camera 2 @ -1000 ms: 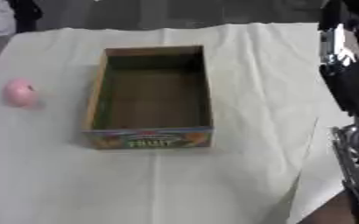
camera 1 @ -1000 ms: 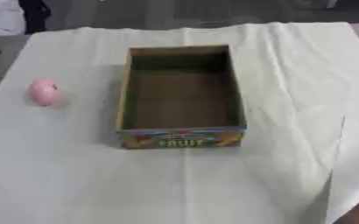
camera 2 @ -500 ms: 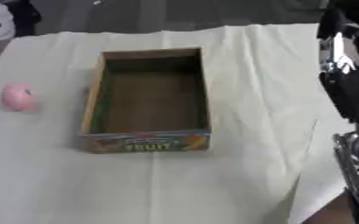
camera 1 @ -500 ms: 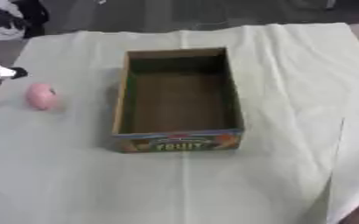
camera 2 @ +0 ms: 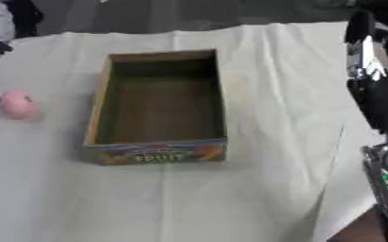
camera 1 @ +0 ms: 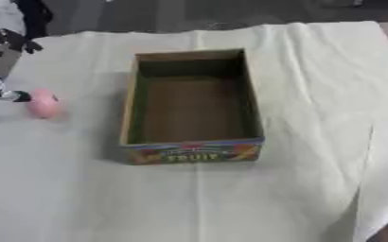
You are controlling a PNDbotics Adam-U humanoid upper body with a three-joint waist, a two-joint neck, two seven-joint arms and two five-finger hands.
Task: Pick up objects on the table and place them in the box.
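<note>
Cardboard, with a bright fruit print on its near wall, the box (camera 1: pixel 192 153) stands open and empty mid-counter on a pale cloth (camera 1: pixel 230 203). Left of it, well apart, lies the pink object (camera 1: pixel 43 104) — not yet picked up. Half a second ago nothing was beside it; now the left hand (camera 1: pixel 13 96) has come in from the left edge, its tip just touching the pink thing, so the grasp looks about to begin. Its fingers are spread nearly wide open. At the right edge stands the right arm (camera 2: pixel 378 90), idle — its hand can be made out.
</note>
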